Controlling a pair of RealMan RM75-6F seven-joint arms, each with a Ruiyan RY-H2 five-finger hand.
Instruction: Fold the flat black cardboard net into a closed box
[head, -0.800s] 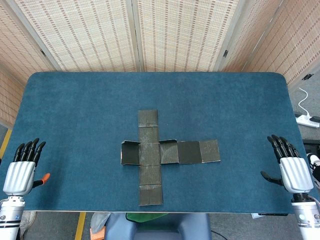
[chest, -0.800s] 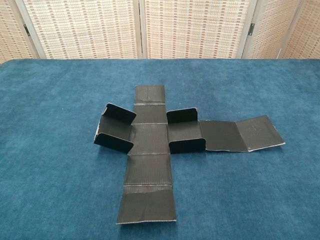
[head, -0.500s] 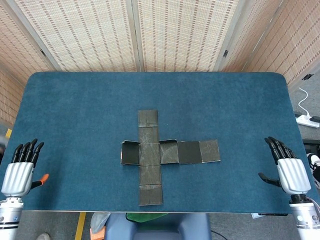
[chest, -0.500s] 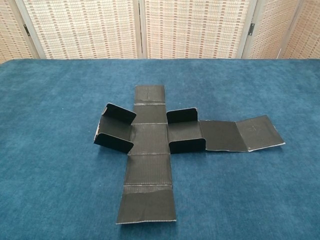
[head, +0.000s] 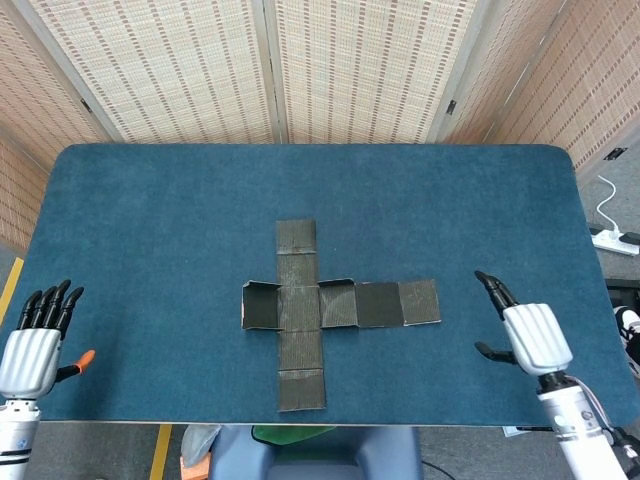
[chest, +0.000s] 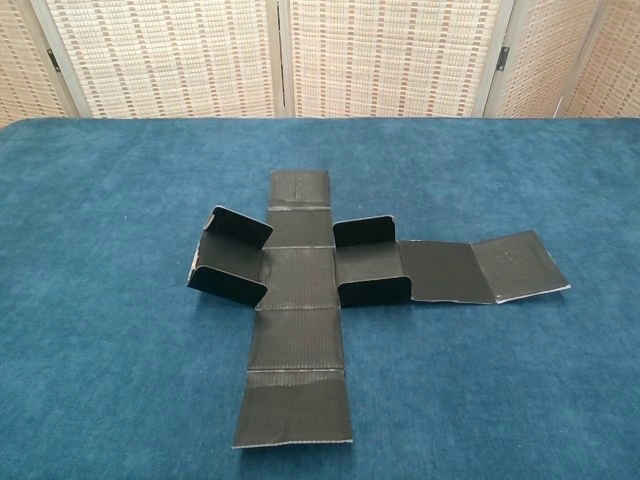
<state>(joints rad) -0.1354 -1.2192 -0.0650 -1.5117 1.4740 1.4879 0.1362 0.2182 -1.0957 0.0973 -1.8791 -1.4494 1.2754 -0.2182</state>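
The right hand (head: 527, 335) is being brought in toward the cardboard net (head: 330, 305), which is lying mid-table (head: 150, 220); both hands, left hand (head: 35, 345) included, are being held open, empty. Light, stiff stuff, probably best gripped at a flap edge.

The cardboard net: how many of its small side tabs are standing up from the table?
4. On the cardboard net, two tabs stand on the left panel, far and near, and two stand on the panel right of the middle, far and near.
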